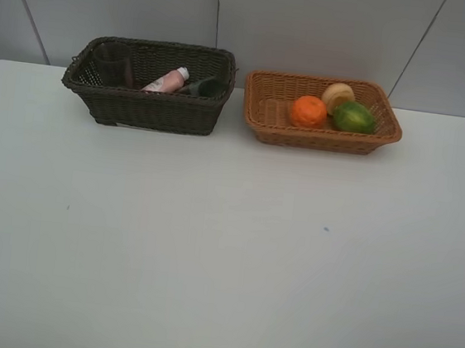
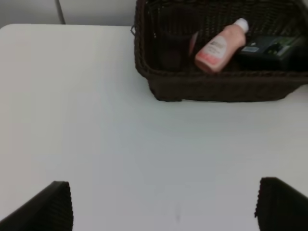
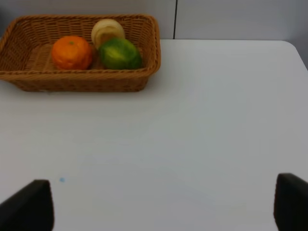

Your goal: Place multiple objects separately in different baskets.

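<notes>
- Nearest to me, the left gripper point(image 2: 163, 204) hung over bare table point(image 1: 225, 248) with its jaws spread wide and nothing between them; only the two dark fingertips showed at the edges of its wrist view.
- The right gripper point(image 3: 163, 207) was the same: jaws wide apart, empty, well short of the baskets. Neither arm appeared in the high view.
- Farther back on the left stood the dark brown basket point(image 1: 148, 107), deep-walled. Inside it I saw the small pink bottle point(image 1: 166, 81) lying tilted with its white cap up toward the far wall, the dark grey pump bottle point(image 1: 202, 86) lying beside it, and the mauve cup point(image 1: 113, 63) upright in the corner.
- On the right, just beside it, sat the shallower tan basket point(image 1: 319, 137) holding the orange point(image 1: 310, 111), the green fruit point(image 1: 354, 117) and the pale peach-like fruit point(image 1: 338, 94), the three clustered close together.
- I judged the sorting done, as nothing lay loose on the table.
- Had I needed to regrip, I would have taken the pink bottle across its body; it looked light and smooth, so likely slippery. The cup looked thin and light, best pinched gently at the rim. The round fruits would roll, so I'd close across their widest part.
</notes>
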`<action>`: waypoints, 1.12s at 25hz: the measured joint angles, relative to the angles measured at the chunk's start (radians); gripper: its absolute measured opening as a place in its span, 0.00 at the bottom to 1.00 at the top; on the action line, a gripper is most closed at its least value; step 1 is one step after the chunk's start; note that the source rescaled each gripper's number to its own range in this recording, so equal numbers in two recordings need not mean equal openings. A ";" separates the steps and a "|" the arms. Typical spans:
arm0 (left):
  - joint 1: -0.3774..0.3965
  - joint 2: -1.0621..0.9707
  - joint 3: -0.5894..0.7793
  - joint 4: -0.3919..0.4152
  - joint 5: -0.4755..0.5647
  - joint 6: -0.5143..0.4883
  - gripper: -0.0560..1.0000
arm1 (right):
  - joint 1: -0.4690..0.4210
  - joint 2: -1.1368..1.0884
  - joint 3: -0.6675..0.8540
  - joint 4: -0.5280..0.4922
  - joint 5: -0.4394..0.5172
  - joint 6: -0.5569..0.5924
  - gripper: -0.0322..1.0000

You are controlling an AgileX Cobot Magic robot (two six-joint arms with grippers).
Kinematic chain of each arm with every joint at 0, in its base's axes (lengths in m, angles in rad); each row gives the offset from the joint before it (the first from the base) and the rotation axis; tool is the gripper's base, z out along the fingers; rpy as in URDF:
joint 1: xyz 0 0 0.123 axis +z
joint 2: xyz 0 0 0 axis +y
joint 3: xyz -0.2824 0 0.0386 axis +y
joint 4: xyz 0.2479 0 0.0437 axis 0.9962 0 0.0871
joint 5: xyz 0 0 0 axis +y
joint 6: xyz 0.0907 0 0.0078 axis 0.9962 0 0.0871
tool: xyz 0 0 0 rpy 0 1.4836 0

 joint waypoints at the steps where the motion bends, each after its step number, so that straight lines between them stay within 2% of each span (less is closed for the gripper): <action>1: 0.000 -0.062 0.012 -0.015 0.023 0.000 0.98 | 0.000 0.000 0.000 0.000 0.000 0.000 0.93; 9: 0.000 -0.443 0.113 -0.028 0.146 0.003 0.98 | 0.000 0.000 0.000 0.000 0.000 0.000 0.93; 13: 0.000 -0.576 0.209 -0.028 0.209 0.003 0.98 | 0.000 0.000 0.000 0.000 0.000 0.000 0.93; 17: 0.000 -0.608 0.269 -0.017 0.246 0.006 0.98 | 0.000 0.000 0.000 0.000 0.000 0.000 0.93; 20: 0.000 -0.611 0.270 0.027 0.242 0.012 0.98 | 0.000 0.000 0.000 0.000 0.000 0.000 0.93; 25: 0.000 -0.612 0.279 0.152 0.218 0.014 0.98 | 0.000 0.000 0.000 0.000 0.000 0.000 0.93; 28: 0.000 -0.613 0.282 0.171 0.217 0.010 0.98 | 0.000 0.000 0.000 0.000 0.000 0.000 0.93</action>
